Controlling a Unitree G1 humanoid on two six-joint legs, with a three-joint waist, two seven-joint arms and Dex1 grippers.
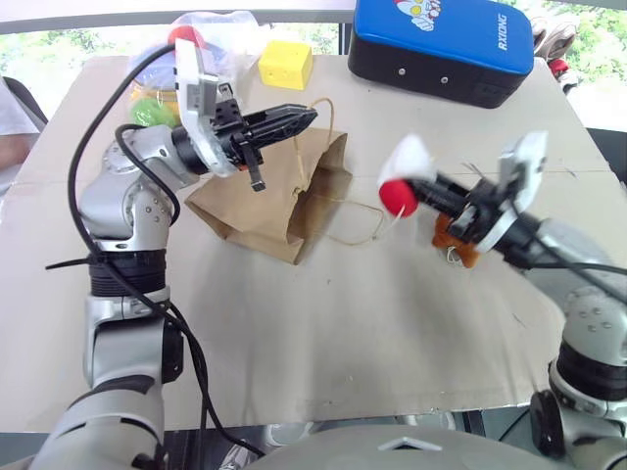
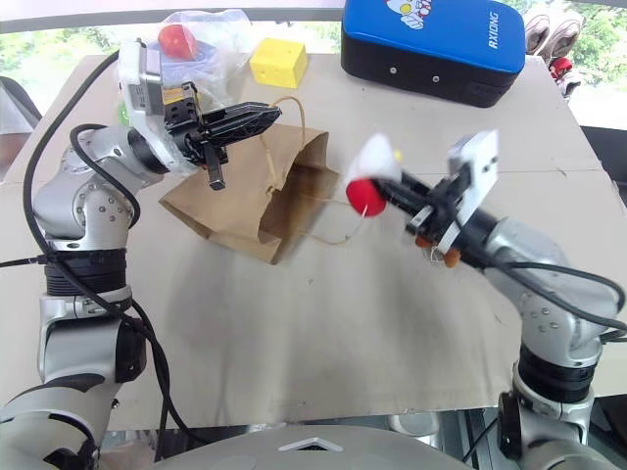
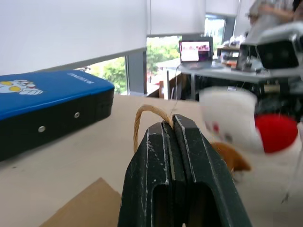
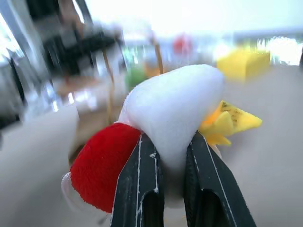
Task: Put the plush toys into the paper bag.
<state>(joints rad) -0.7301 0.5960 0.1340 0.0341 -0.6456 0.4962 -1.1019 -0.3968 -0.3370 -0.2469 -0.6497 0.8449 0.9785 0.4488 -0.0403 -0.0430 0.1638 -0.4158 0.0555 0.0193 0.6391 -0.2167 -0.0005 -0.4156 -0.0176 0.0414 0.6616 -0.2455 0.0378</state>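
Observation:
The brown paper bag (image 1: 274, 206) lies on the table with its mouth facing right. My left gripper (image 1: 304, 117) hovers over the bag, shut on one twisted loop handle (image 3: 142, 118), which rises from behind the fingertips. To the bag's right, my right gripper (image 4: 169, 142) is in the air, shut on the white cone-shaped plush toy (image 1: 404, 176), whose red tip (image 1: 397, 196) points toward me. The brown fuzzy plush toy (image 1: 456, 245) lies on the table beneath the right gripper.
A yellow cheese block (image 1: 285, 64) and a clear plastic bag of colourful toys (image 1: 196, 44) sit at the back left. A blue case (image 1: 441, 44) stands at the back right. The bag's second handle (image 1: 358, 225) lies loose on the table.

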